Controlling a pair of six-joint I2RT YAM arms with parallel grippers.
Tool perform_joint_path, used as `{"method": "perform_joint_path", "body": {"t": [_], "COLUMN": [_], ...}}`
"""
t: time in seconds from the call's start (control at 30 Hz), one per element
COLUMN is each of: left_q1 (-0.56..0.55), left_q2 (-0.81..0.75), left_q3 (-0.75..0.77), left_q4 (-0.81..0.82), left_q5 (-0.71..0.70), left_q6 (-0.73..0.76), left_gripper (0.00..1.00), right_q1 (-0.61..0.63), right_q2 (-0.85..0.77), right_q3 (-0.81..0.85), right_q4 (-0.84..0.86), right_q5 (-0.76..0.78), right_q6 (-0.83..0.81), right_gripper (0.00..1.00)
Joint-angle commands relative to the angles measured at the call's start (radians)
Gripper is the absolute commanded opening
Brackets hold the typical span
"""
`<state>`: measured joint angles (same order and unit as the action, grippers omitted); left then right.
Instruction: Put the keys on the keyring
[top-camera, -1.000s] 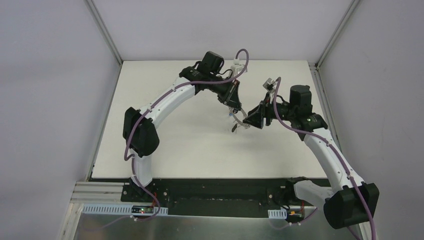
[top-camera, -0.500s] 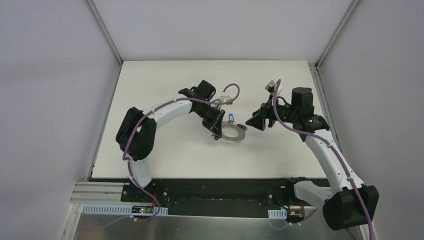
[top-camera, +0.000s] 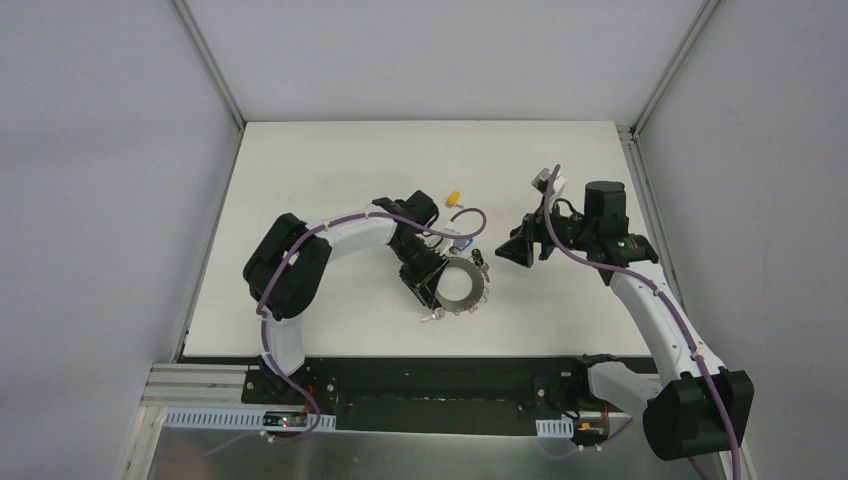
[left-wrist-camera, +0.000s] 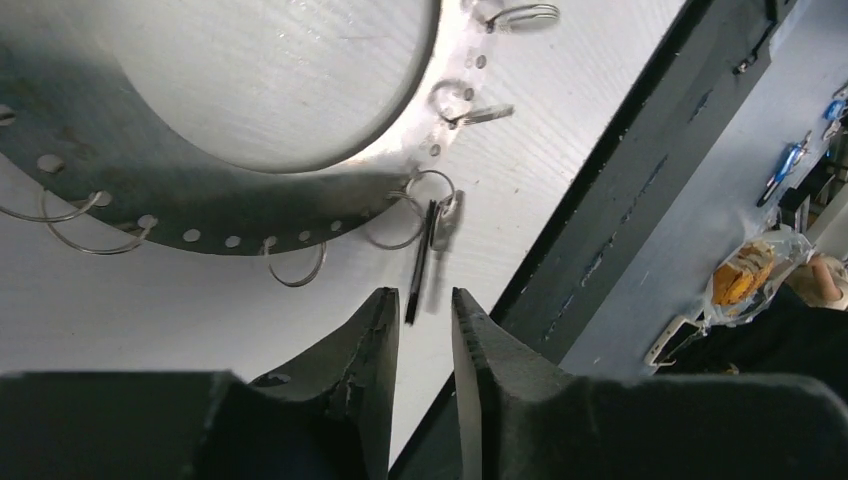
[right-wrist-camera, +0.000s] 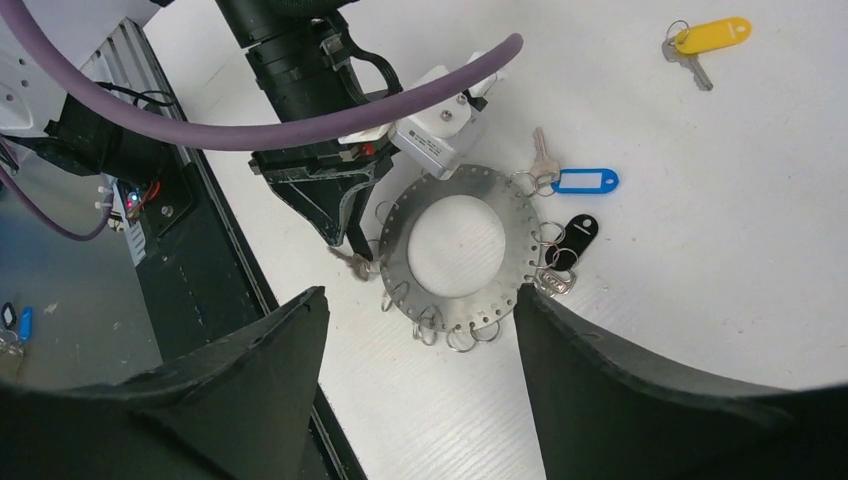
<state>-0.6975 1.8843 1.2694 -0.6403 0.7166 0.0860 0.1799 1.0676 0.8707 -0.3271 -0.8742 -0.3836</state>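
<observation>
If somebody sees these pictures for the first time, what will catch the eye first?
The large grey keyring lies flat near the table's middle, wire loops around its rim, with the left gripper low at its left edge. A blue key and a black key sit at the ring's rim, while the yellow key lies alone, farther away. The right gripper hovers open beside the ring, holding nothing.

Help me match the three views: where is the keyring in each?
Top: keyring near the centre, just right of the left gripper.
Left wrist: keyring fills the upper left, cut off by the frame edges.
Right wrist: keyring in the middle, seen whole.
Shared landmark: the left gripper, its tips close to the keyring's rim in all three.
</observation>
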Motion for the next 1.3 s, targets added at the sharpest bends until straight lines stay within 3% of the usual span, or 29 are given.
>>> {"method": "perform_joint_path", "body": {"t": [0.0, 0.1, 0.37, 0.63, 0.87, 0.93, 1.07, 1.27], "left_q1": [0.006, 0.009, 0.067, 0.095, 0.100, 0.106, 0.133, 0.157], "left_q2": [0.001, 0.003, -0.127, -0.405, -0.541, -0.564, -0.584, -0.560], "left_q3": [-0.006, 0.012, 0.024, 0.000, 0.027, 0.023, 0.003, 0.030], "left_q4": [-0.066, -0.122, -0.178, -0.147, -0.144, -0.152, -0.188, -0.268], "left_q5": [-0.050, -0.078, -0.144, -0.485, -0.794, -0.862, -0.869, -0.771], "left_q6": [0.046, 0.077, 0.162, 0.322, 0.293, 0.289, 0.284, 0.248], "left_gripper": [0.33, 0.48, 0.52, 0.54, 0.54, 0.67, 0.98, 0.99], "right_q1": [-0.006, -0.006, 0.002, 0.096, 0.102, 0.102, 0.102, 0.100], "right_q2": [-0.019, -0.014, -0.003, 0.023, 0.023, 0.021, 0.025, 0.086], "right_q3": [-0.004, -0.008, -0.018, -0.037, -0.029, -0.027, -0.026, -0.033], "right_q4": [-0.036, -0.061, -0.119, -0.108, -0.135, -0.136, -0.133, -0.217], "right_q5": [-0.006, 0.002, 0.006, 0.158, 0.225, 0.241, 0.263, 0.236], "right_q6": [-0.076, -0.110, -0.195, -0.238, -0.271, -0.249, -0.175, -0.174], "right_gripper": [0.72, 0.74, 0.80, 0.82, 0.88, 0.89, 0.94, 0.99]}}
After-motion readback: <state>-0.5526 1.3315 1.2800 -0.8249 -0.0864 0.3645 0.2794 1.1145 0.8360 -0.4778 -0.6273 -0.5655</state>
